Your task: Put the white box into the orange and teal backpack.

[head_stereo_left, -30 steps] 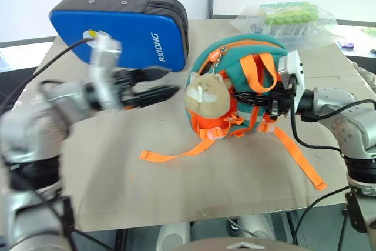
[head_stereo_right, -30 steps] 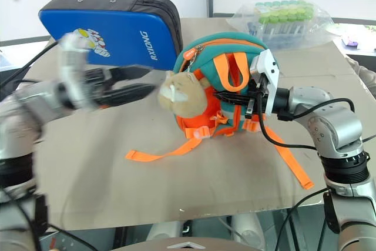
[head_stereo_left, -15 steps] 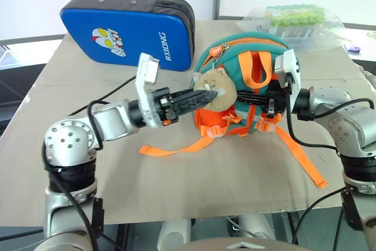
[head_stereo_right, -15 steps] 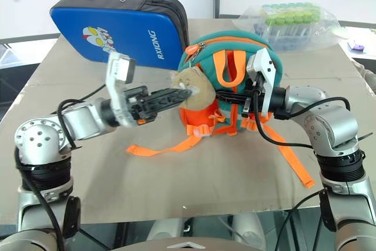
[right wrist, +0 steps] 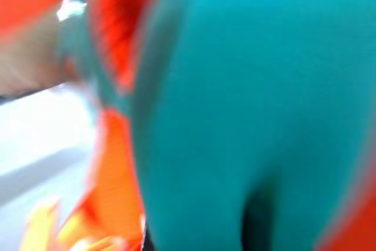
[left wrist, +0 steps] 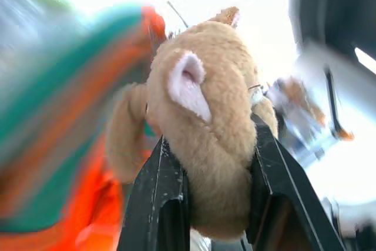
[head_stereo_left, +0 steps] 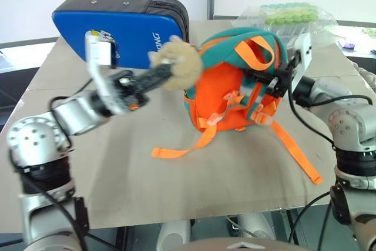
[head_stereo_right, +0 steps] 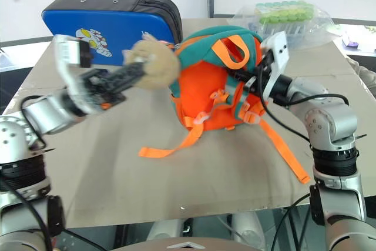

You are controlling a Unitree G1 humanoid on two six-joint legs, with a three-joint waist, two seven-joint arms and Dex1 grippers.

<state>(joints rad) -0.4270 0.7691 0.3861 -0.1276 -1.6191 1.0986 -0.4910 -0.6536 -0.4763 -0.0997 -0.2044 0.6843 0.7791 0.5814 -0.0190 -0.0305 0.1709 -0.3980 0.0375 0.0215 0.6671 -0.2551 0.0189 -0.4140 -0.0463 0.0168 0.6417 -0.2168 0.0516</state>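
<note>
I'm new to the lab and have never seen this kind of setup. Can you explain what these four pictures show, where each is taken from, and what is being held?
This is a two-armed humanoid robot working at a table. The two wide pictures come from the two cameras in its head, looking down over its arms. The two close-up pictures come from a camera on each wrist, looking along that arm's tool.

On the table are an orange and teal backpack, a big blue padded case standing behind it, and a clear bag of green-capped tubes at the far side.

The left tool is closed on the tan plush toy that hangs from the backpack, pulling it to one side. The right tool is shut on the backpack's other side, among its orange straps.
</note>
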